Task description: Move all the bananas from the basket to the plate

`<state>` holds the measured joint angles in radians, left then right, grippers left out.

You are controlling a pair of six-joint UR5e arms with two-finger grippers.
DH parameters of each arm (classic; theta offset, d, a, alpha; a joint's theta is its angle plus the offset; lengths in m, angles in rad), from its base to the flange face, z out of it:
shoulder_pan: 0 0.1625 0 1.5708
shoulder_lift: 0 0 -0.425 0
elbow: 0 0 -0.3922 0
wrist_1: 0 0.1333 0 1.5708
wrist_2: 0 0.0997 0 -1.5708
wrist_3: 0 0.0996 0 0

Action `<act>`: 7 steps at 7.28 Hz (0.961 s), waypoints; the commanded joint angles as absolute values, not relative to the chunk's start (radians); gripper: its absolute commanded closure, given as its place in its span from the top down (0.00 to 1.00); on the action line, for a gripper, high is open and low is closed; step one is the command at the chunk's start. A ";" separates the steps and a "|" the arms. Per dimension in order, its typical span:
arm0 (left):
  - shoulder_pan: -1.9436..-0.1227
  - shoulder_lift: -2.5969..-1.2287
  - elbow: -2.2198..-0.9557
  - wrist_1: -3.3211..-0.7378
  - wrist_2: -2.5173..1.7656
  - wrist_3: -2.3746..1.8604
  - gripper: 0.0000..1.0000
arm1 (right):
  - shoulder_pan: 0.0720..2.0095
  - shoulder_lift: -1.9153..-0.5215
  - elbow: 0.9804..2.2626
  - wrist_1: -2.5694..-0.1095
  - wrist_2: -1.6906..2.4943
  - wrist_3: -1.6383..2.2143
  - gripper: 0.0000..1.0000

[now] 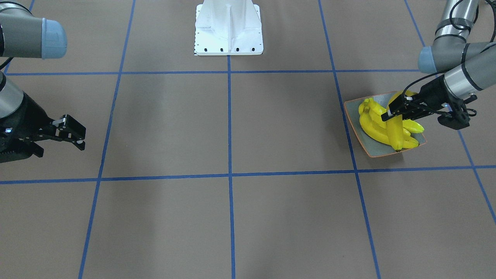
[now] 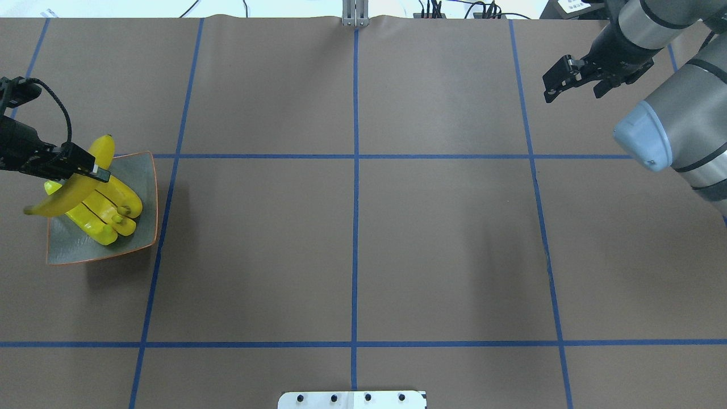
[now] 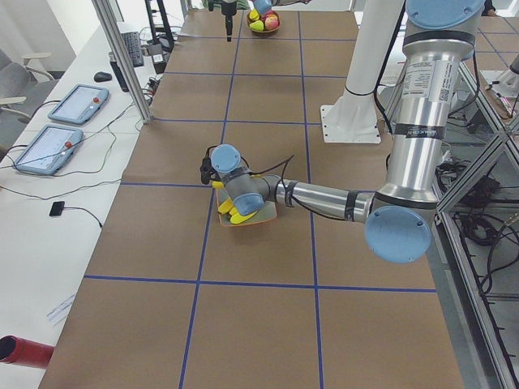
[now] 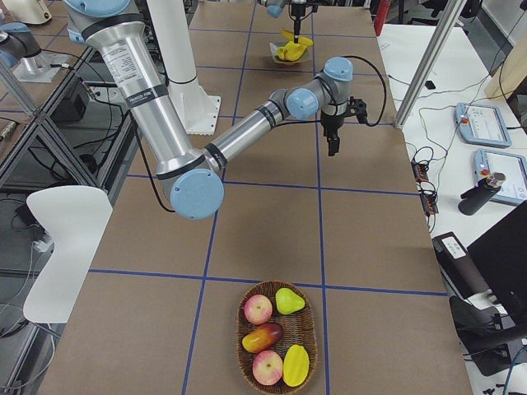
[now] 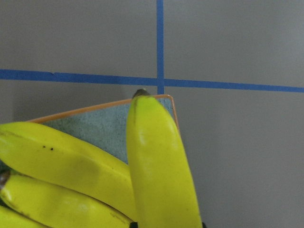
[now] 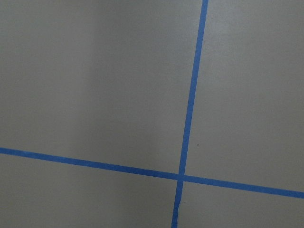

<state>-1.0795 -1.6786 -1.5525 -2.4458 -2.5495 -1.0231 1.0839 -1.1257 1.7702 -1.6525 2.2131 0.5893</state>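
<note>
A grey-blue plate (image 2: 145, 170) with an orange rim sits at the table's left end and carries several yellow bananas (image 2: 105, 221). Over that pile my left gripper (image 2: 93, 167) is shut on one more banana (image 2: 71, 193), which lies crosswise with one end past the plate's edge. Whether it touches the pile I cannot tell. The front view shows this banana (image 1: 395, 133), the gripper (image 1: 395, 110) and the plate (image 1: 354, 112). In the left wrist view the held banana (image 5: 159, 166) fills the foreground. The basket (image 4: 239, 341) stands at the right end. My right gripper (image 2: 556, 79) hovers open and holds nothing.
The basket holds red fruits, a green pear and a yellow fruit. Blue tape lines divide the brown table. The robot's white base (image 1: 228, 27) sits mid-table at its edge. The right arm's elbow (image 2: 647, 136) hangs over the right half.
</note>
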 commanded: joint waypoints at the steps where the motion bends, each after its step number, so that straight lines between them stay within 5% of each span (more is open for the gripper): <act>1: -1.078 -1.684 -1.520 -2.445 -2.557 -1.023 0.00 | 1.085 -1.126 1.770 -1.655 2.214 0.588 1.00; 5: -1.078 -1.684 -1.520 -2.447 -2.562 -1.028 0.00 | 1.085 -1.126 1.770 -1.654 2.212 0.588 1.00; 6: -1.077 -1.684 -1.522 -2.447 -2.562 -1.028 0.17 | 1.086 -1.124 1.770 -1.654 2.212 0.588 1.00; 7: -1.077 -1.683 -1.522 -2.447 -2.562 -1.028 0.45 | 1.088 -1.124 1.769 -1.654 2.210 0.588 1.00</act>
<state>-1.0774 -1.6841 -1.5209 -2.4467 -2.5617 -1.0277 1.0861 -1.1251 1.7699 -1.6538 2.2117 0.5875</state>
